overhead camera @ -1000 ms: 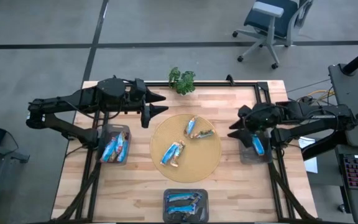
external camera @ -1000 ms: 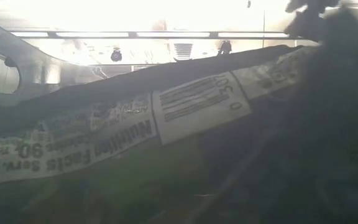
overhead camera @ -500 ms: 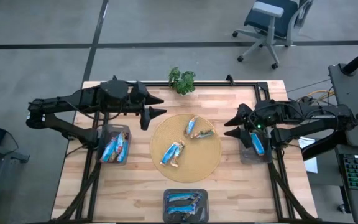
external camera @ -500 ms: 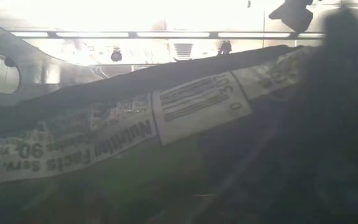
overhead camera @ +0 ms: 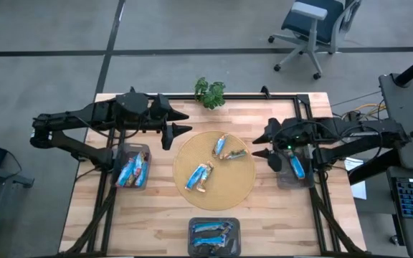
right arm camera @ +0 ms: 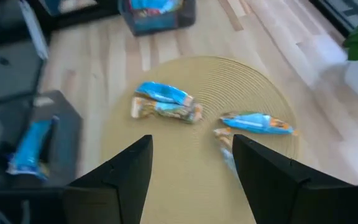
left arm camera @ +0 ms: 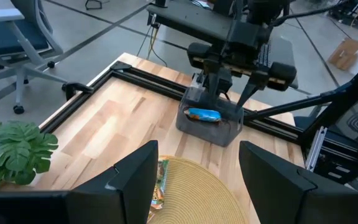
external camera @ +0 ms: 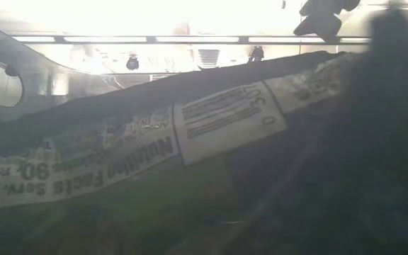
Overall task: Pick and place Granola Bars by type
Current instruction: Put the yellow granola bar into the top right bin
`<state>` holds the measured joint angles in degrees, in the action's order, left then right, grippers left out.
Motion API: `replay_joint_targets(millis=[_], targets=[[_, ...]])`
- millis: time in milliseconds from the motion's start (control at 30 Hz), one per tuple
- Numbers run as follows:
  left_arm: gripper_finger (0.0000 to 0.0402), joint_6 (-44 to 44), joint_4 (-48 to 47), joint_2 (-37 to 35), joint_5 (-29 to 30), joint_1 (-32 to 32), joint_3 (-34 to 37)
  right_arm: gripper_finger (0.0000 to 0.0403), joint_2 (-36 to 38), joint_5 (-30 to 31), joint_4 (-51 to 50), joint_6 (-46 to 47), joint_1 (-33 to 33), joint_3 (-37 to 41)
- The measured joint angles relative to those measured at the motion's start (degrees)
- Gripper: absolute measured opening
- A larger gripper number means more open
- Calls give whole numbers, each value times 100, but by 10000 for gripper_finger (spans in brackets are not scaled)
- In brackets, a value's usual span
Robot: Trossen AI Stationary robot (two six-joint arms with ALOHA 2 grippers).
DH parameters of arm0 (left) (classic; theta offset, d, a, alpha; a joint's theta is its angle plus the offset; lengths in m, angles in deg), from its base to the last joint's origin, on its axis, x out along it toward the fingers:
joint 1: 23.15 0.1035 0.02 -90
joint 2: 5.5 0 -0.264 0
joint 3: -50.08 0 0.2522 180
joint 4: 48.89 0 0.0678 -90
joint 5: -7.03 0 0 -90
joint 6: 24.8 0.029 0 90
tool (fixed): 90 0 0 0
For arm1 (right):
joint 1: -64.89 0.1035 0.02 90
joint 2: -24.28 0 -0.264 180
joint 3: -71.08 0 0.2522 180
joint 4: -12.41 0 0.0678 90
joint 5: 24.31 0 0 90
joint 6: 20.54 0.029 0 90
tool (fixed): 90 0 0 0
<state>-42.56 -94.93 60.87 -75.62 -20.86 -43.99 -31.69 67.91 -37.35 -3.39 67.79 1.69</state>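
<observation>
Overhead, you see Granola Bars (overhead camera: 217, 161) lying on the round mat (overhead camera: 242, 183), others in three grey bins (overhead camera: 133, 169). Your left wrist view shows left gripper (left arm camera: 197, 180) spread empty; your right wrist view shows right gripper (right arm camera: 191, 165) likewise, above the mat.

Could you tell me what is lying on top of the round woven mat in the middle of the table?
The round woven mat holds four granola bars: two overlapping and another touching pair. Anything beneath the bars is hidden.

Robotics lab: framed workbench (overhead camera: 120, 222), office chair (overhead camera: 312, 25).
</observation>
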Motion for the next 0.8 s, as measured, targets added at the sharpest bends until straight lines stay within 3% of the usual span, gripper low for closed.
replay_joint_targets(millis=[433,567,800], targets=[[208,-13,0,-4,2,0,0,212,-1588,-39,-1639,-1469,-894,-1496],[208,11,0,-4,2,0,0,212,-1975,-359,-1653,-2012,-1144,-1619],[194,63,-490,-16,74,0,0,212,-2475,-402,-1670,-2588,-1250,-1596]])
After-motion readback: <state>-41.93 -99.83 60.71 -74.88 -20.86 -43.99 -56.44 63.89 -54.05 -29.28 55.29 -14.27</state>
